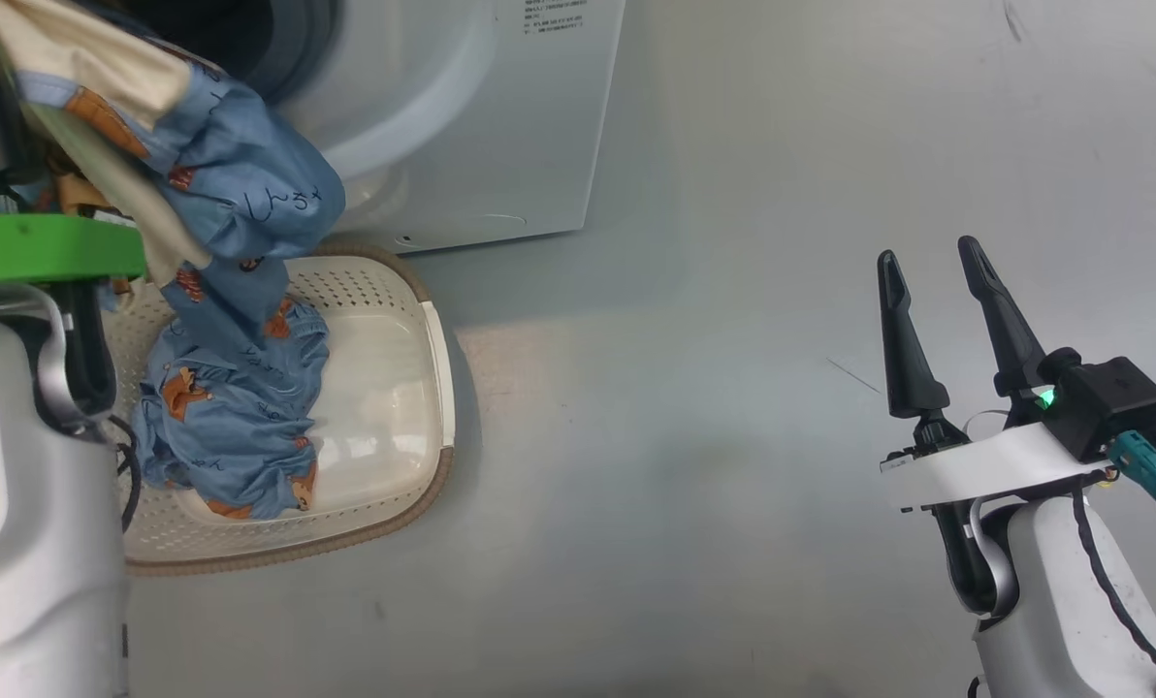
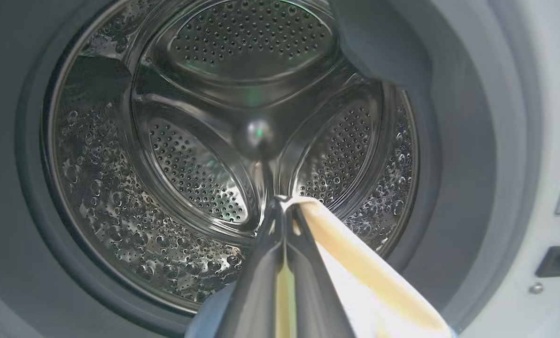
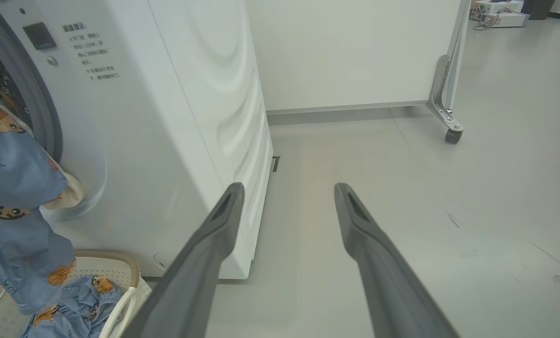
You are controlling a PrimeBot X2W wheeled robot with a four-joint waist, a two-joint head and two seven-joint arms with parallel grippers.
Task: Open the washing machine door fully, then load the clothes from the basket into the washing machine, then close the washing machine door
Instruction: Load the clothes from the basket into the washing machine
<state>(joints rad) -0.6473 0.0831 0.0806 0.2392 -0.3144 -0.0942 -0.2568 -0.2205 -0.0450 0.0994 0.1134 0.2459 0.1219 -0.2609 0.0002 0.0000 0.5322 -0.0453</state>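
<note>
Our left gripper (image 2: 283, 203) has its two fingers pressed together on the clothes (image 1: 234, 179). A cream strip shows between the fingers, and a cream fold runs along the right finger up to the tip. The tips point straight into the open mouth of the washing machine (image 1: 500, 107). Its grey gasket (image 2: 454, 155) rings them, and the perforated back and ribs of the steel drum (image 2: 190, 155) lie just ahead of them.

Below this gripper the blue printed cloth hangs in a long bundle, mixed with cream fabric near the top. Its lower end reaches down to the basket (image 1: 439, 388). The basket sits on the floor (image 1: 714, 465) beneath the gripper, close against the foot of the machine.

In the basket a crumpled heap of the same blue printed cloth fills the half nearer our left arm. The half farther from that arm shows its bare cream bottom. We cannot tell whether the hanging cloth and the heap are one piece.

Our right gripper (image 1: 927, 254) has its fingers well apart and holds nothing. It is over bare floor, well to the right of the basket and the machine. Seen from its wrist, the machine's white side panel lies to the left of its fingers.
</note>
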